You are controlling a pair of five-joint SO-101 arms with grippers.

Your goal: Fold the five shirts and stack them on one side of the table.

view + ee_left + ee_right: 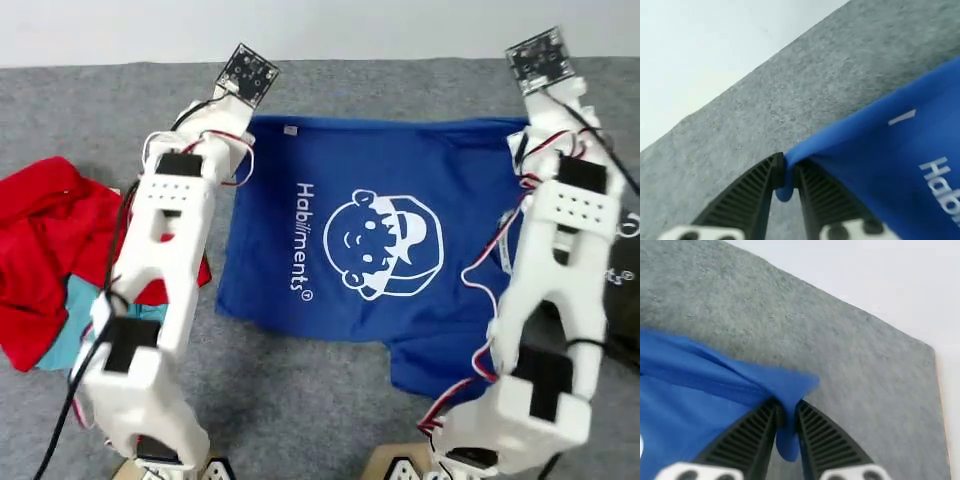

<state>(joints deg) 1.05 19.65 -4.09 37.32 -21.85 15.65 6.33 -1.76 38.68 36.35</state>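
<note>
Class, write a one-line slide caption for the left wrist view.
The left gripper pinches an edge of the blue shirt over the grey table.

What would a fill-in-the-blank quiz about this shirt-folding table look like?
1. The shirt lying spread flat is ____.
2. Its printed face and lettering are ____.
3. The crumpled shirt beside the left arm is ____.
4. Both arms' jaws are ____ on the spread shirt's far edge.

Missing words: blue, white, red, shut.
</note>
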